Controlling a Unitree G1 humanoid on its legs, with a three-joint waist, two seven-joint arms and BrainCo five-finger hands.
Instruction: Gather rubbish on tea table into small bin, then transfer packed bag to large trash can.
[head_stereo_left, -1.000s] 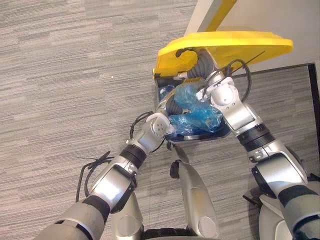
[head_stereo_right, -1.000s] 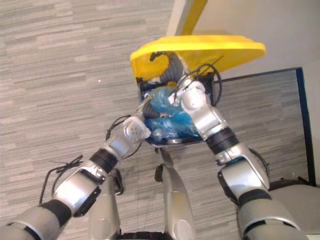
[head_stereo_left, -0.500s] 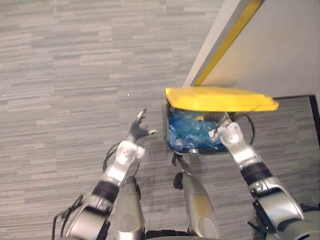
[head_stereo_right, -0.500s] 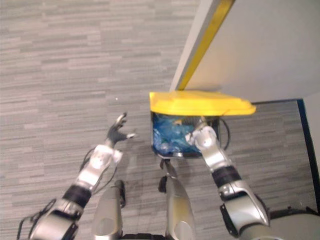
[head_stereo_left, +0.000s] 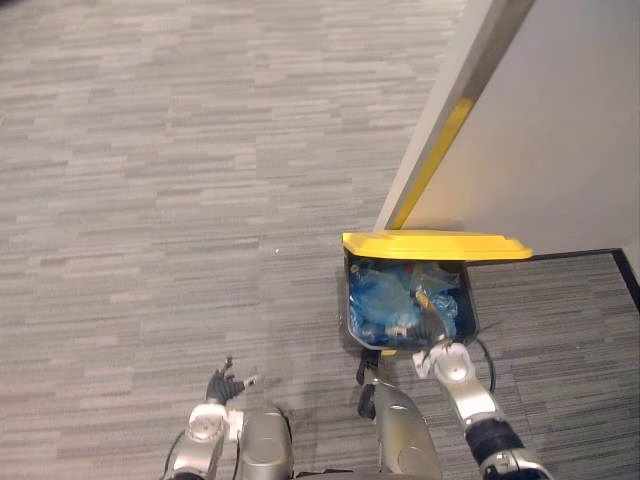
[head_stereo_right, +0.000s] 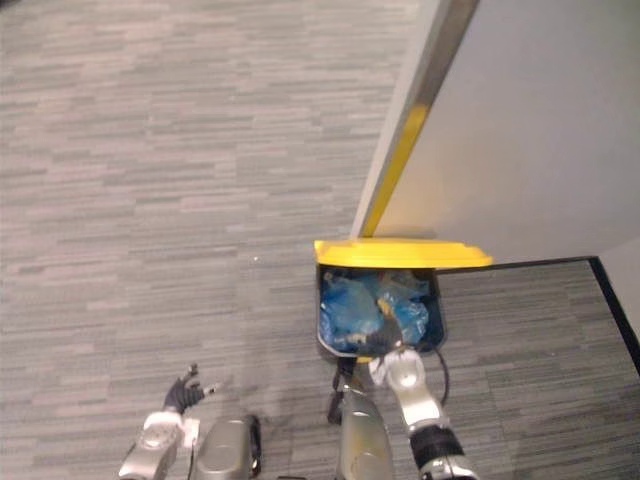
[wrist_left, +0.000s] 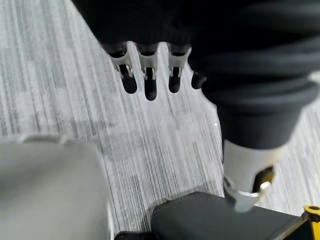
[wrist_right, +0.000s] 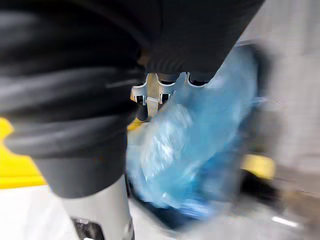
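A grey striped carpet floor (head_stereo_left: 150, 200) is observed across most of the scene. A pale wall panel (head_stereo_left: 560, 130) is noted at the far right, with a yellow stripe (head_stereo_left: 432, 160) running along its edge. The large trash can (head_stereo_left: 347, 315) is found on the floor against the foot of this panel. Its yellow lid (head_stereo_left: 435, 245) is raised and tipped back toward the wall, so the interior is exposed. The packed blue bag (head_stereo_left: 385, 300) is recorded inside the can, crumpled, below the rim. The yellowish bits seen over it are the right hand's fingertips. The right hand (head_stereo_left: 440, 352) is located at the near rim of the can. In its wrist view the blue bag is seen just past it. This hand is released, though the view is blurred. The left hand (head_stereo_left: 222, 386) is seen low over the carpet, well apart from the can. Its fingers (wrist_left: 145, 75) are seen released and straight, with nothing held, above bare carpet.
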